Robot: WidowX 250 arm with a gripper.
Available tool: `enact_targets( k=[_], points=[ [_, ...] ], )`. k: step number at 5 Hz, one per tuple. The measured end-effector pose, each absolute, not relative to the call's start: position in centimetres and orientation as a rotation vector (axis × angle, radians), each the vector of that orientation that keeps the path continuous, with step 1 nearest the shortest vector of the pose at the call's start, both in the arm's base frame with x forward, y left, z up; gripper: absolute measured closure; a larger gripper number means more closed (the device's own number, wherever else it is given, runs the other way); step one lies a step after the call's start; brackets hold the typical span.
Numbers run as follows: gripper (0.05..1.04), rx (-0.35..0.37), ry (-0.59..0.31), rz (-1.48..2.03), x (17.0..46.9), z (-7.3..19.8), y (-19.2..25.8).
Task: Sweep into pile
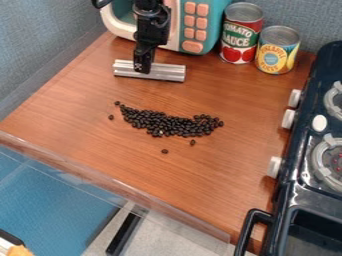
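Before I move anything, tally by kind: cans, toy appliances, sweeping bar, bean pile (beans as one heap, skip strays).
Cans: 2 (red can, yellow can)
Toy appliances: 2 (microwave, stove)
Silver bar: 1
Bean pile: 1
Total: 6

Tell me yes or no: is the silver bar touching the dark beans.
No, bare wood shows between the silver bar and the heap of dark beans.
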State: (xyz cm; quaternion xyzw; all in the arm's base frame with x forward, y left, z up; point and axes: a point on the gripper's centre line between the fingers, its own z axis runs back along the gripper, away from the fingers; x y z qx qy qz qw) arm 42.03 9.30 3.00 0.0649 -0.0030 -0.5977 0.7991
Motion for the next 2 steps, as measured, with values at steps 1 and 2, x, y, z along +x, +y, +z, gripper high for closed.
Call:
enact_targets(
  k=[1, 2],
  points=[
    [0.754, 0.08, -0.024, -1.269, 41.7, 3.2, 9.4],
    [0.754, 0.086, -0.124, -1.223, 41.8, 7.0, 9.8]
  ],
)
